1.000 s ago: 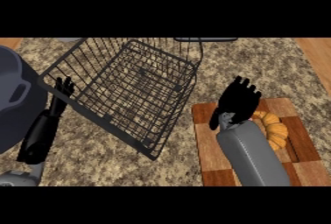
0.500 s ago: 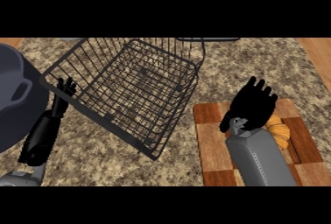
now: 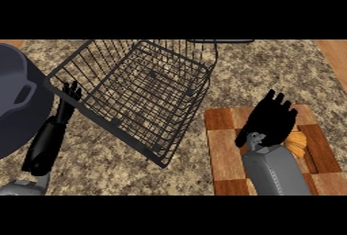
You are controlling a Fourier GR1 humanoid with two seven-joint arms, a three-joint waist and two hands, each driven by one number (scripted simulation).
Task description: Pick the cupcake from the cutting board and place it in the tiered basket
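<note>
One wire basket [image 3: 139,94], one cutting board [image 3: 227,151], one cupcake [image 3: 297,146], one pot [image 3: 17,103].

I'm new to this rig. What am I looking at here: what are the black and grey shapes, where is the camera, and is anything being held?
The single view looks steeply down from the robot's head onto a speckled counter. Two forearms come in from below, each ending in a black hand. The right robot hand hangs open over a wooden cutting board and hides most of the orange cupcake; nothing shows as held. The left robot hand rests open, fingers up, by the left edge of the wire basket. A dark grey pot shows at the far left.
</note>
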